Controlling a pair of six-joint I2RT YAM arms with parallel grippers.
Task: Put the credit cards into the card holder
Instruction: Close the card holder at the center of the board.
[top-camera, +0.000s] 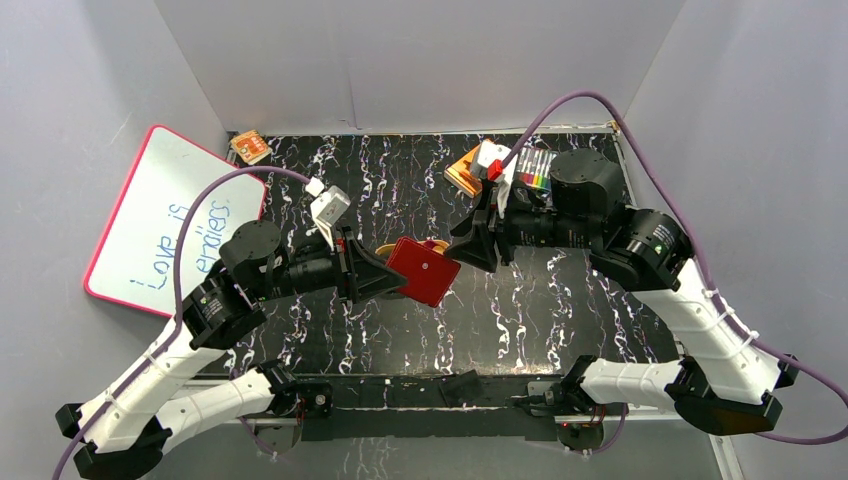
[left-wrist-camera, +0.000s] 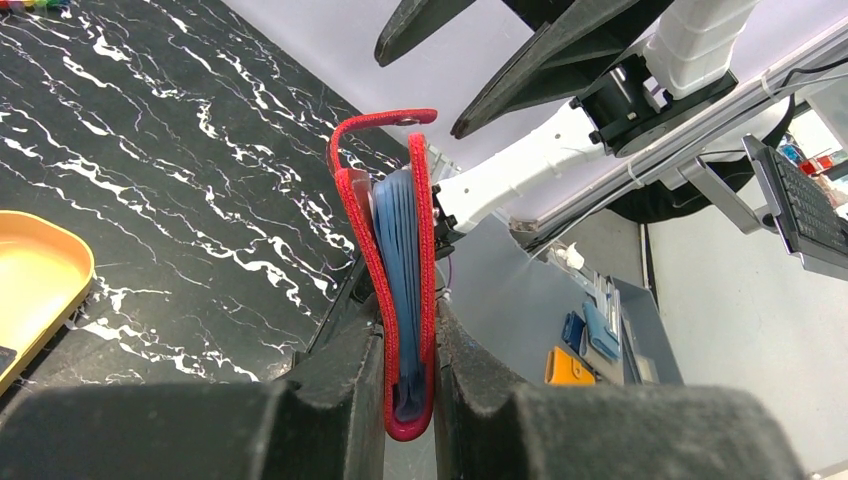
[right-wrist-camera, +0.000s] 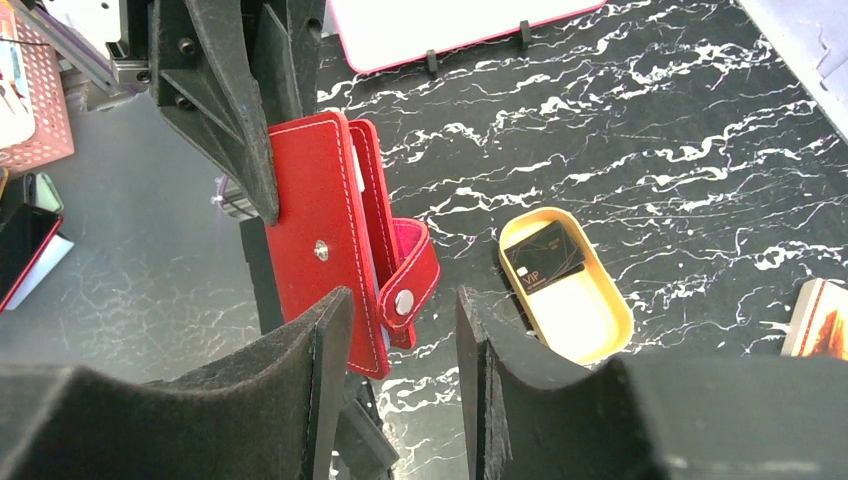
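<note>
Right pincer beside wallet, tray beyond

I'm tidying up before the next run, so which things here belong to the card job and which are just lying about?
Job: card holder, credit card, tan tray holding it.
Lying about: whiteboard, orange box, marker pack.

Overhead view, two close wrist views, card holder common

Black marble-look counter, white veins; tan oval tray near the middle with a black credit card in it; orange box and marker pack at far edge; small orange packet far-left corner; whiteboard propped at left
</note>
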